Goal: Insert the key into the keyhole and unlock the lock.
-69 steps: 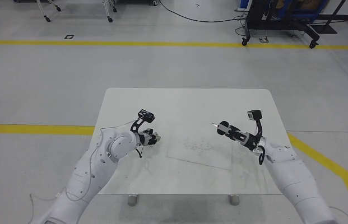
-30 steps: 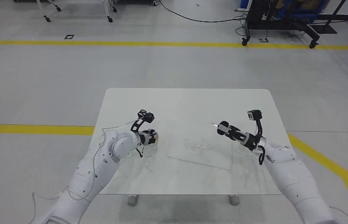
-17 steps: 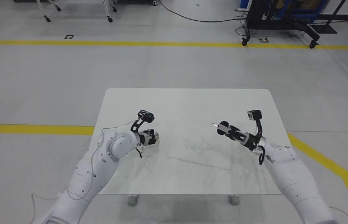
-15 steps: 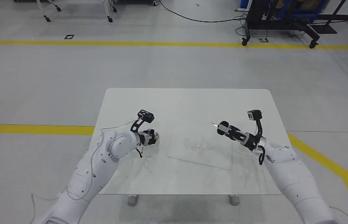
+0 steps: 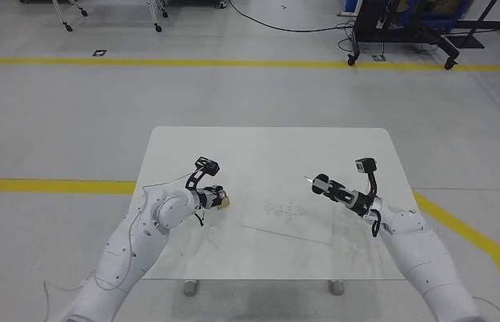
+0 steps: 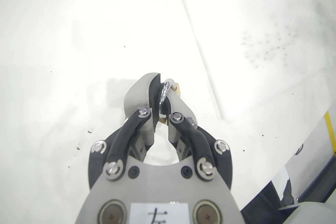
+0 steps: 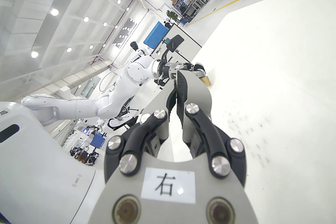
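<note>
My left gripper point(image 5: 215, 198) hangs over the left part of the white table point(image 5: 266, 145). In the left wrist view it point(image 6: 163, 80) is shut on the padlock's silver shackle point(image 6: 163, 95), with a bit of brass body point(image 6: 178, 87) showing past the fingers. The brass lock point(image 5: 224, 201) also peeks out in the top view. My right gripper point(image 5: 316, 183) is held above the table's right half, shut on a thin silver key point(image 5: 307, 178) that points toward the lock. In the right wrist view the right gripper point(image 7: 179, 78) is shut and the lock point(image 7: 205, 80) lies straight ahead.
A thin, flat sheet with dark speckles point(image 5: 286, 213) lies on the table between the two arms; its edge point(image 6: 199, 51) runs just beside the left gripper. Yellow floor lines and wheeled carts lie beyond the table.
The left gripper has closed on the lock's shackle, and the lock's brass body now shows in the top view. The right arm has kept still.
</note>
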`<state>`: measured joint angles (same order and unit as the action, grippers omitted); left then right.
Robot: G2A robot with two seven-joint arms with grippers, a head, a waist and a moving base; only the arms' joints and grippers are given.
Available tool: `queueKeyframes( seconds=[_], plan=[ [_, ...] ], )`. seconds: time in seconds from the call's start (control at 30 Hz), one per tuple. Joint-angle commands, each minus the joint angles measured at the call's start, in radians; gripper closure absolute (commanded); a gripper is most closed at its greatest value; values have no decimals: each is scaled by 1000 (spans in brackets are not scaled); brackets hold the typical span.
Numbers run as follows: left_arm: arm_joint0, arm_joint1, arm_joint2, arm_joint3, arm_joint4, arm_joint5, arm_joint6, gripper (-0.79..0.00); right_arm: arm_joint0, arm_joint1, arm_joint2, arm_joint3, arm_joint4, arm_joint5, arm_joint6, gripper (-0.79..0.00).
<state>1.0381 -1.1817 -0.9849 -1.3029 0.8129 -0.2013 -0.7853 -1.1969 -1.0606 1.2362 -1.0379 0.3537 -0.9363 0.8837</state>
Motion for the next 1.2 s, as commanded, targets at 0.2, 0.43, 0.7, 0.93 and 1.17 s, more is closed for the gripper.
queueKeyframes(
  seconds=[0.2,0.43,0.7,0.93,1.17],
  plan=[
    [26,-9,-60,-5,-185,57,111,0,0,0,0,0,0,0,0,0],
    [44,-11,-103,0,-340,36,128,0,0,0,0,0,0,0,0,0],
    [70,-19,-133,20,-533,33,134,0,-3,-1,-2,-6,-6,9,-9,0],
    [29,-70,-173,275,-1358,-18,-92,0,35,-52,-154,-8,-6,58,-99,0],
    [-168,-161,-37,565,-1622,9,-265,0,137,-121,-298,80,-54,-2,-202,0]
  ],
)
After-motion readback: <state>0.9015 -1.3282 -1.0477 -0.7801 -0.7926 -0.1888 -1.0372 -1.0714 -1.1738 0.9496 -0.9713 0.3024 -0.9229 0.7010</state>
